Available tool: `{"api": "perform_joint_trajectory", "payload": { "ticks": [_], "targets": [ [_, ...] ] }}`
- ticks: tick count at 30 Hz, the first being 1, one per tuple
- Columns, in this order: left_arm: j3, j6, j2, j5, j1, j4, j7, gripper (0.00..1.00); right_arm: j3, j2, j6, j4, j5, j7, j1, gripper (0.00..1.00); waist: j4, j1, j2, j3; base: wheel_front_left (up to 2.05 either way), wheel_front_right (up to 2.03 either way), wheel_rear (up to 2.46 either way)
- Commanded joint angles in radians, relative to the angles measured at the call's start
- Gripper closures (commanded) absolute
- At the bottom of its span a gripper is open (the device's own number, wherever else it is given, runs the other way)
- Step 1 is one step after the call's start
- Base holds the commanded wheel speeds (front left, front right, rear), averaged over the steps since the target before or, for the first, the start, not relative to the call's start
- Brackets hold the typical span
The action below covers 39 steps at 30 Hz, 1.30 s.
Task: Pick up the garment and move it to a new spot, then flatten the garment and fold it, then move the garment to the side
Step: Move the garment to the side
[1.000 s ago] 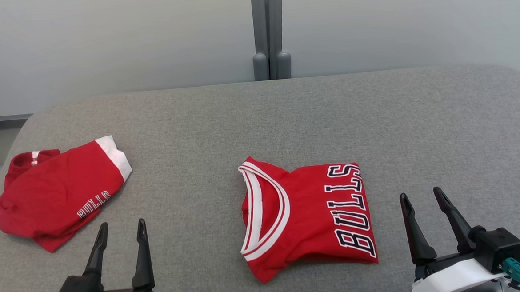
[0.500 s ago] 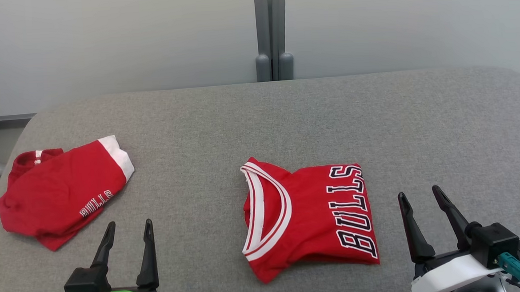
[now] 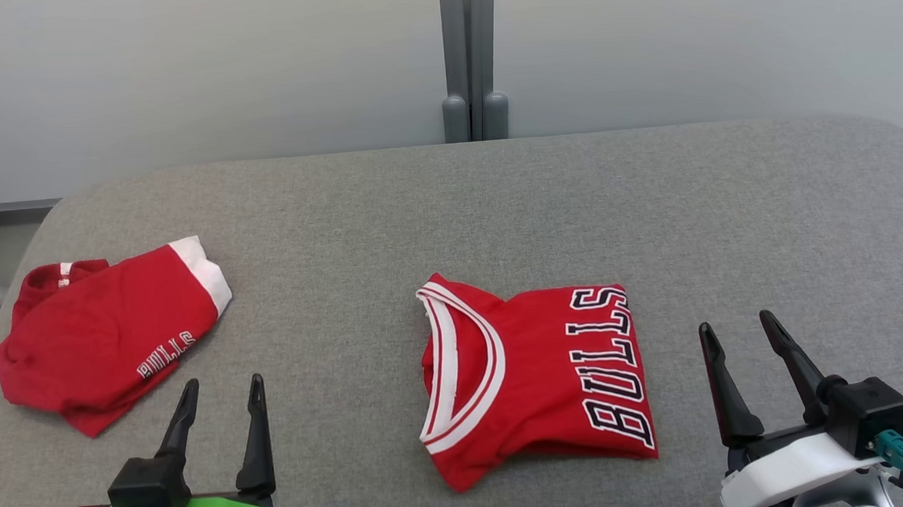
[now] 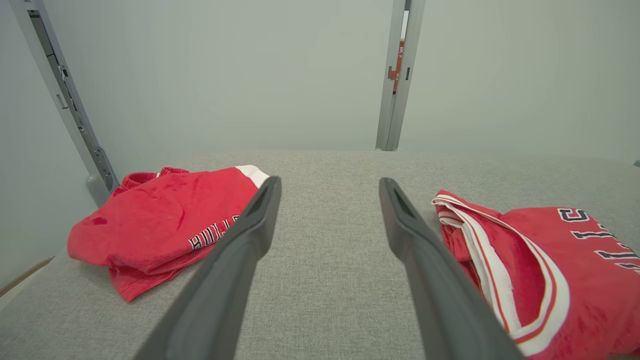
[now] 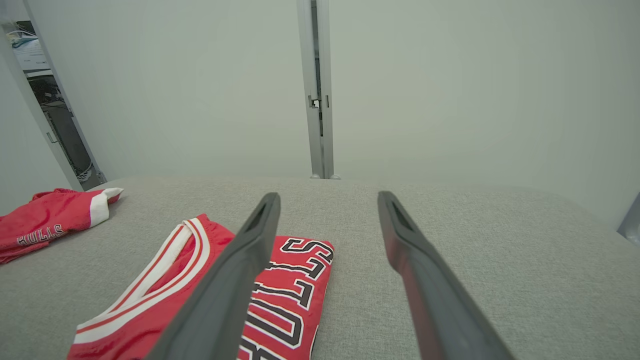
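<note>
A folded red jersey (image 3: 535, 380) lies on the grey desk (image 3: 727, 208) between the left tool (image 3: 222, 381) and right tool (image 3: 736, 321), both spread wide, empty.

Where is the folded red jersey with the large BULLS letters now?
In the head view the folded jersey lies at the middle of the grey table, between the left gripper and right gripper, apart from both.

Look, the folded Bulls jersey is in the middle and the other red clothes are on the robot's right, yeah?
No, the other red garment lies on the robot's left; the head view shows it. The folded Bulls jersey is in the middle.
</note>
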Motion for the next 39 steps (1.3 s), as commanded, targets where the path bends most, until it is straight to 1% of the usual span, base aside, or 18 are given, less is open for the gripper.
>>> {"api": "perform_joint_trajectory", "payload": {
  "ticks": [1, 13, 39],
  "targets": [
    [-0.001, 0.007, 0.006, -0.005, -0.003, -0.004, 0.001, 0.00, -0.005, 0.000, -0.001, -0.005, -0.004, 0.004, 0.007, 0.00, -0.001, 0.0000, 0.0000, -0.001, 0.00, 0.00, 0.00],
    [-0.004, 0.018, 0.012, -0.018, 0.006, -0.018, 0.000, 0.00, -0.042, 0.000, -0.001, 0.016, 0.024, 0.007, 0.016, 0.00, -0.006, 0.0000, 0.0000, 0.000, 0.00, 0.00, 0.00],
    [-0.012, 0.036, 0.026, -0.037, 0.006, -0.025, 0.000, 0.00, -0.045, 0.000, -0.001, 0.039, 0.077, 0.002, 0.005, 0.00, -0.008, 0.0000, 0.0000, 0.003, 0.00, 0.00, 0.00]
  ]
}}
